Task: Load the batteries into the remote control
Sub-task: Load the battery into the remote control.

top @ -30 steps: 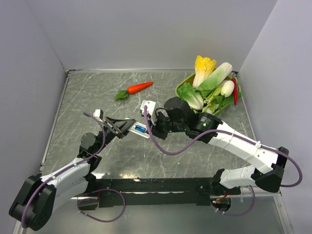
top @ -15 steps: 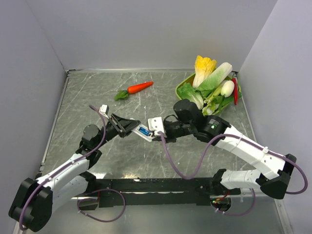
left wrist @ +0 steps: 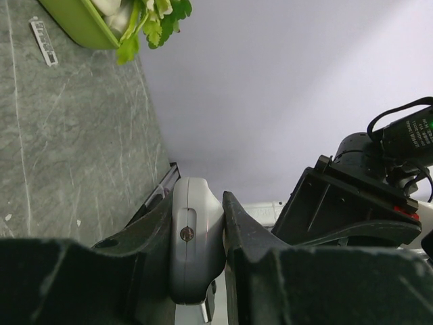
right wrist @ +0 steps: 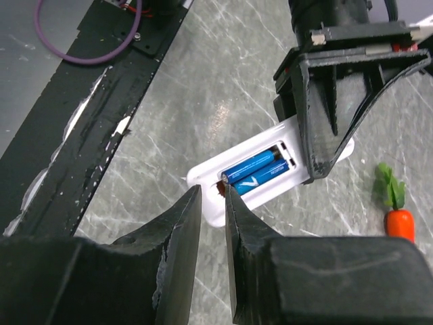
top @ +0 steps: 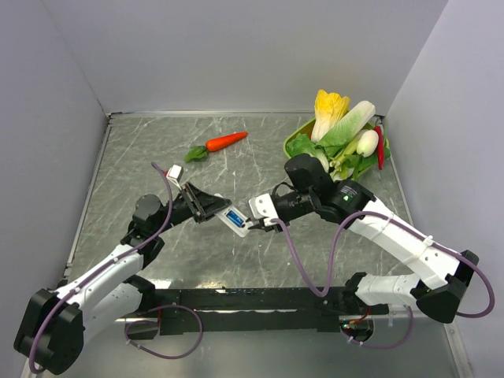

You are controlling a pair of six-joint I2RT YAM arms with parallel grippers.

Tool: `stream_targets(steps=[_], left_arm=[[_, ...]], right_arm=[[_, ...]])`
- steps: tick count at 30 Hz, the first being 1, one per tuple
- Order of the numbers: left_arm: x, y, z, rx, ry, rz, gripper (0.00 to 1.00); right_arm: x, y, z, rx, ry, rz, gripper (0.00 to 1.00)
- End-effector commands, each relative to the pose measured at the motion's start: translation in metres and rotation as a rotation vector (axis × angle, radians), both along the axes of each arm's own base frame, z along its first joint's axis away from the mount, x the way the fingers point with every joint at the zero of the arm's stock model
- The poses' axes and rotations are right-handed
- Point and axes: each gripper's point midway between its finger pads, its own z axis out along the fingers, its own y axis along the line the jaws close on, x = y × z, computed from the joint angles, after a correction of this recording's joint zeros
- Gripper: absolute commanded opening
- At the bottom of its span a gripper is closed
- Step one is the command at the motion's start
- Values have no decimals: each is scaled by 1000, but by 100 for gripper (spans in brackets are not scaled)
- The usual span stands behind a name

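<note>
The white remote control is held above the table, its open back facing up. Two blue batteries lie side by side in its compartment. My left gripper is shut on one end of the remote control, which sits clamped between both fingers. My right gripper hovers at the other end with its jaws a narrow gap apart and nothing between them. Its right fingertip stands at the end of the batteries. In the top view the right gripper meets the remote from the right.
An orange carrot lies at the back of the table. A green tray of toy vegetables stands at the back right. A small grey strip lies on the table near the tray. The black base bar runs along the near edge.
Both grippers and the remote control have shifted toward the near edge and a little right. The right gripper's jaws have parted slightly. The left grip is unchanged.
</note>
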Motion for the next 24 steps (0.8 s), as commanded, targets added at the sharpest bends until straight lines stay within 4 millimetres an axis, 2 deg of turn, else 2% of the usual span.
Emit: stream_targets(steps=[1, 2, 6, 24], left_arm=[[-6, -5, 29, -24, -98, -50, 1], [-6, -5, 30, -22, -98, -52, 1], [-6, -5, 32, -22, -104, -56, 1], [-9, -7, 35, -18, -116, -74, 1]], right_arm=[[0, 7, 20, 62, -54, 56, 29], [0, 8, 19, 60, -54, 57, 36], [4, 12, 15, 50, -57, 58, 38], [5, 25, 10, 51, -41, 108, 34]])
